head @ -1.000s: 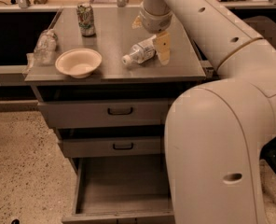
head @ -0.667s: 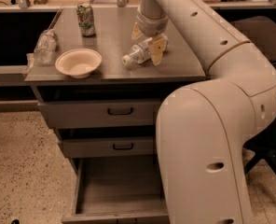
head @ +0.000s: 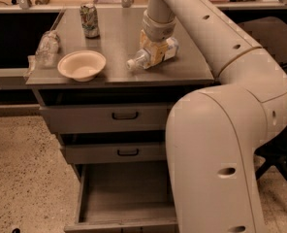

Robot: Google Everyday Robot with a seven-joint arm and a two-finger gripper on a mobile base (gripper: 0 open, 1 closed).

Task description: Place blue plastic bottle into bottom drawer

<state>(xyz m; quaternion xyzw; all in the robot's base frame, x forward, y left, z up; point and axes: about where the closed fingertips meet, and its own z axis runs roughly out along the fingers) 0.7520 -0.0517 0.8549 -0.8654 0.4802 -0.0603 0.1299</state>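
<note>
Tool (head: 152, 52) was down on the worktop (head: 119, 38), right of centre, at the end of the cream arm (head: 231, 57) reaching in from the right. It sat directly over the middle of the blue plastic bottle (head: 169, 48). It was closing on the bottle.

The bottle lay on its side on the worktop, white cap pointing left and slightly near, base end showing to the right of the tool.

Bottom drawer (head: 124, 193) stood pulled out toward the near side, grey floor showing, nothing seen in it. The right part was hidden behind the arm's large near link. Top drawer (head: 85, 118) and middle drawer (head: 95, 153) were closed, each with a black handle.

Also on the worktop:
- A cream bowl (head: 82, 65) near the front left.
- A crumpled clear bag (head: 45, 50) at the left edge, just beside the bowl.
- A green-patterned can (head: 89, 20) upright toward the far left, well apart from the bottle.
</note>
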